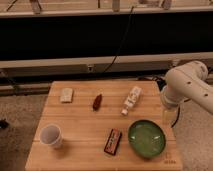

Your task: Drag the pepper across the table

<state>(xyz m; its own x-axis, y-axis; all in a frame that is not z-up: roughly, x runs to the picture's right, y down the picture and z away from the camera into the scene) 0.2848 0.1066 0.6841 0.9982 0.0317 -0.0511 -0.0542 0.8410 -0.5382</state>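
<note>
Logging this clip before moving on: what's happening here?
A white robot arm reaches in from the right. Its gripper hangs at the right edge of the table, just beyond the green bowl, fingers open and holding nothing. The pepper lies untouched mid-table, left of the gripper, so the drag has not started. A cup, packet and bottle sit nearby.

- table (pixel 80 125): light wood, matt, in plank strips
- pepper (pixel 97 102): dull dark red-brown skin
- bowl (pixel 136 129): glossy green
- gripper (pixel 166 114), right of frame under the smooth white arm (pixel 187 82): pale
</note>
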